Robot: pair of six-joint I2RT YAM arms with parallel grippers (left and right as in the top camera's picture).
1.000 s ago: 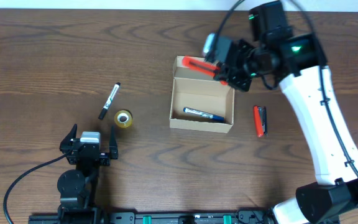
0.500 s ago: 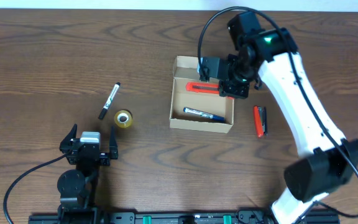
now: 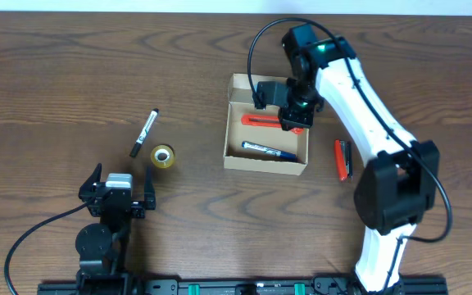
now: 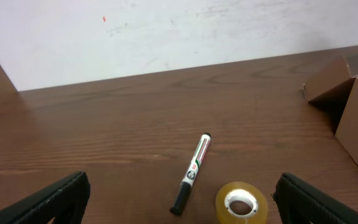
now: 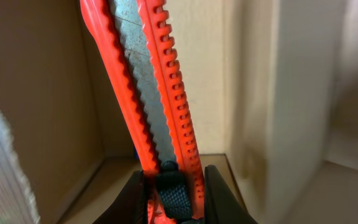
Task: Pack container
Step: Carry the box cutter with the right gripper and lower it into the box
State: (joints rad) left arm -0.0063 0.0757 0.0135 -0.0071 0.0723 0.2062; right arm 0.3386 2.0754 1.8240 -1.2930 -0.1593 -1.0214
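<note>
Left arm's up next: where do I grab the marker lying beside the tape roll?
Take the marker mid-barrel from straight above, closing across its thin width. It lies flat and slanted, and the tape roll sits close to its near end.

The tabletop (image 3: pixel 56 65) carries one cardboard box (image 3: pixel 265 165). There are two markers (image 3: pixel 144 132), one black-and-white and the other blue (image 3: pixel 269 151). There is also one roll of yellowish tape (image 3: pixel 163 156), one orange box cutter (image 3: pixel 260 120) and one red-and-black tool (image 3: pixel 343 158).

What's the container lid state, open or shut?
Open. The container flap is folded back at its far edge, and the interior shows from overhead, with a blue pen inside and an orange cutter held by the right gripper.
</note>
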